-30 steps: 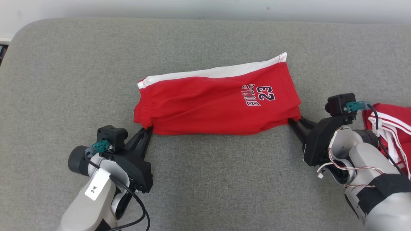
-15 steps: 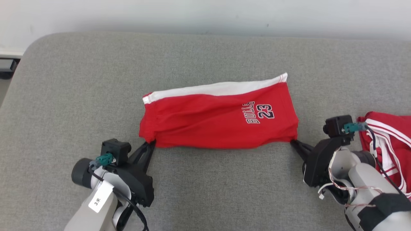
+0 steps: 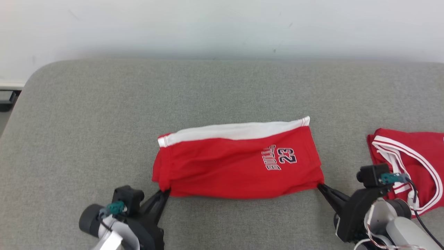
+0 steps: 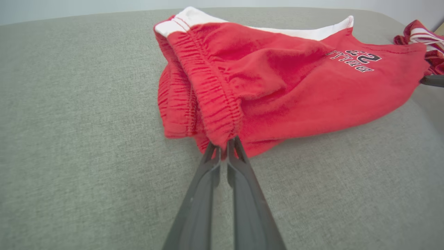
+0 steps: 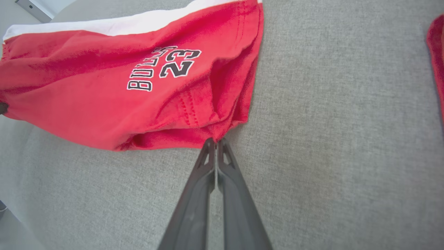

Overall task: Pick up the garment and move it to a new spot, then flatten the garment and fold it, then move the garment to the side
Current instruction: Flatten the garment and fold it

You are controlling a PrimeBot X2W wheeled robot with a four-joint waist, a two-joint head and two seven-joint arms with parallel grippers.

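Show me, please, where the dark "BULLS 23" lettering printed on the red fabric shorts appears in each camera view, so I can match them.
Head view: the dark "BULLS 23" lettering sits right of centre, on the red fabric shorts.
Left wrist view: the lettering is at the upper right, upside down.
Right wrist view: the lettering is upper left of centre.
Shared landmark: the shorts' white side band, along their far edge.

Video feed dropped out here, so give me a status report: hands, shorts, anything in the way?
Left hand shut on waistband corner of red fabric Bulls shorts. Right hand shut on hem corner. Red-and-white striped garment lies off right, apart.
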